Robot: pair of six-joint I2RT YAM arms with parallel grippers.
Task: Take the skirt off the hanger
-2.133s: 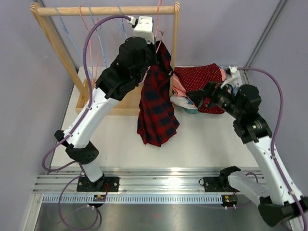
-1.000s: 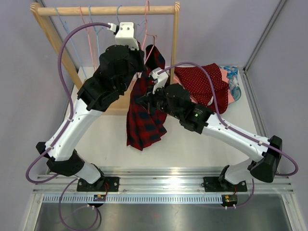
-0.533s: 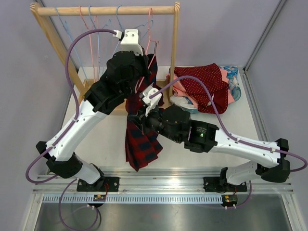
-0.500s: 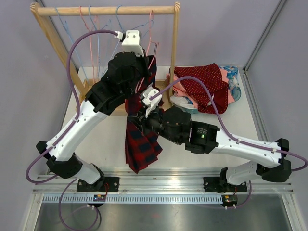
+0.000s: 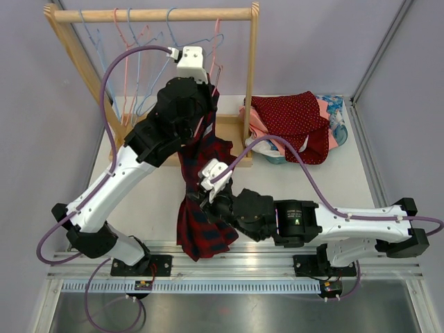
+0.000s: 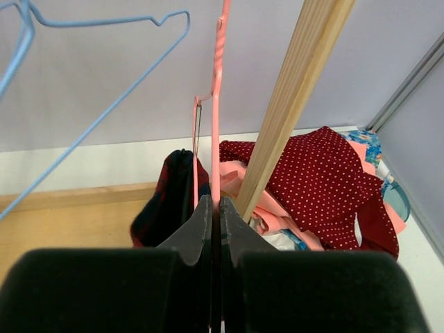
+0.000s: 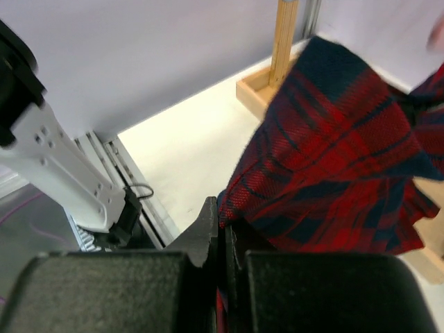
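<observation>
Over the worktop [image 5: 361, 182], we are clamping left jaws on the pink hanger [image 6: 216, 118], right jaws on the plaid skirt [image 5: 198, 229] hanging between them. A snagging waistband could be yanking the hanger loose.

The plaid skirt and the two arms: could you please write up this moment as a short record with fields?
skirt: red and dark plaid, stretched from the rack down towards the table's near edge
pink hanger: by the right post of the wooden rack, the skirt's upper end beside it
left jaws: shut on the pink hanger's wire
right jaws: shut on the skirt's fabric
clothes pile: on the table, right of the rack
</observation>
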